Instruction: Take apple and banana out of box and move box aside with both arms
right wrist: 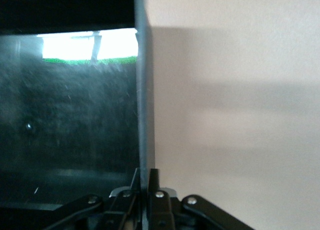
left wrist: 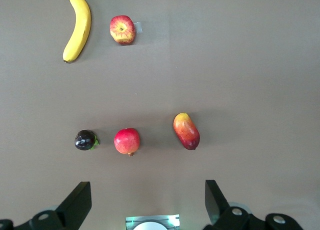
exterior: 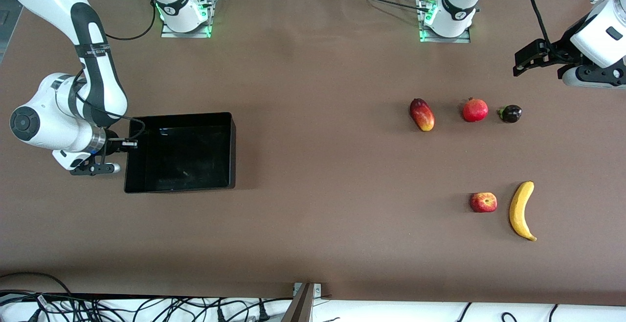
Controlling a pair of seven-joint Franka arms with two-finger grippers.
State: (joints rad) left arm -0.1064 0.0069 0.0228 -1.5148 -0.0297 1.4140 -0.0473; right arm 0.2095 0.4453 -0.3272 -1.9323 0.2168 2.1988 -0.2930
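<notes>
The black box (exterior: 233, 150) sits open and empty toward the right arm's end of the table. My right gripper (exterior: 128, 143) is shut on its end wall (right wrist: 142, 89), one finger inside and one outside (right wrist: 144, 174). The red apple (exterior: 483, 202) and the yellow banana (exterior: 521, 209) lie side by side toward the left arm's end, nearer the front camera than the other fruits. Both also show in the left wrist view, the apple (left wrist: 122, 29) and the banana (left wrist: 79, 27). My left gripper (exterior: 525, 60) hangs open and empty (left wrist: 147, 190) above the table beside the fruits.
A row of three other fruits lies farther from the front camera: a red-yellow mango-like fruit (exterior: 422, 114), a round red crowned fruit (exterior: 475, 110) and a small dark purple one (exterior: 511, 113). Cables run along the table's front edge.
</notes>
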